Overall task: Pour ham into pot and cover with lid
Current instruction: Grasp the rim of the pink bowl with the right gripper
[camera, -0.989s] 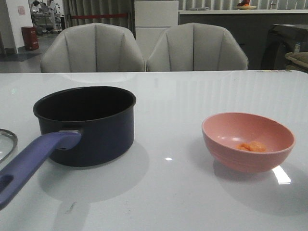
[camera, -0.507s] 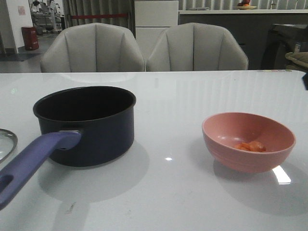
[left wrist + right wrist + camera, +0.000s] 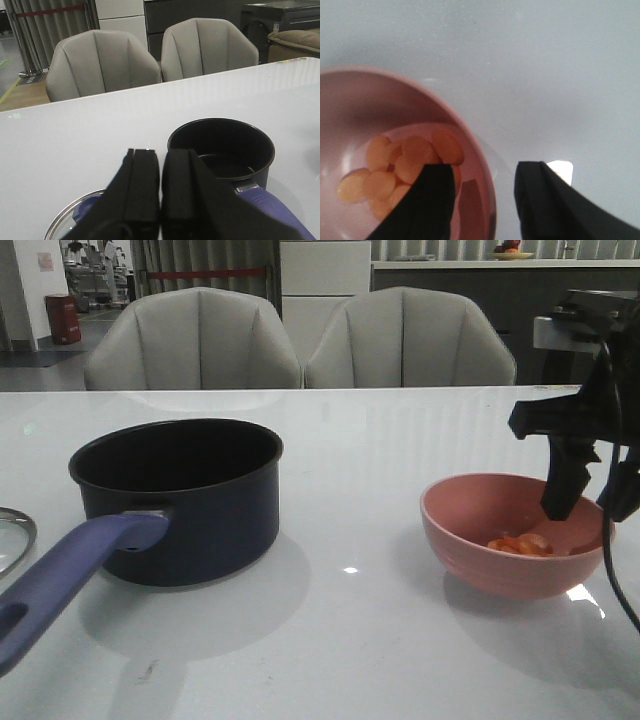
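Right hand point(image 3: 482, 200) spread astride pink bowl point(image 3: 470, 145) rim, seemingly untouching; left hand point(image 3: 160, 190) pressed together.

We look straight down past the right end effector point(image 3: 480, 200) onto a pink bowl point(image 3: 350, 100) resting on the pale grey tabletop point(image 3: 545, 65). Its two dark fingers stand apart and straddle the bowl's rim: one finger point(image 3: 427, 200) sits over the inside of the bowl, the other over the tabletop just outside it. The ham point(image 3: 402, 162) lies in the bottom of the bowl as a cluster of rounded orange-pink slices, partly hidden by the inner finger.
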Controlling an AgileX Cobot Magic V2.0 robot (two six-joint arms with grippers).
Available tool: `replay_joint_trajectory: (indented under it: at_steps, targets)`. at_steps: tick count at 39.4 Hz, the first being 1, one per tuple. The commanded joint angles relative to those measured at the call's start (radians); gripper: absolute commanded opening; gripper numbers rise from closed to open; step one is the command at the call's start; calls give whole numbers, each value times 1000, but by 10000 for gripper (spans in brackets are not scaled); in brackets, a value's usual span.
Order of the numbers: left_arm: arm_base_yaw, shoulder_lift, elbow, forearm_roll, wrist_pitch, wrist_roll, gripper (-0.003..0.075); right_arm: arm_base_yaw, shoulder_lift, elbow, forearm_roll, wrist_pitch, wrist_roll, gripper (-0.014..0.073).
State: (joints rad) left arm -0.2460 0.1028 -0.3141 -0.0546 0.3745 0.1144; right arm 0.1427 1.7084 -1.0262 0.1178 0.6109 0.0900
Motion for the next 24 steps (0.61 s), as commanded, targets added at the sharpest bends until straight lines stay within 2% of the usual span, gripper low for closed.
replay_joint_trajectory:
  at_steps: [1,8,24]
  targets:
    - [-10,11,-26,-12,-67,2,113,-7,-8,-43,6,-1,-8,348]
    - [-10,11,-26,-12,-58,2,113,-16,10,-44,18,10,-8,128]
    - [-10,11,-26,-13,-58,2,113,-13,-8,-78,-18,-28,-31,140]
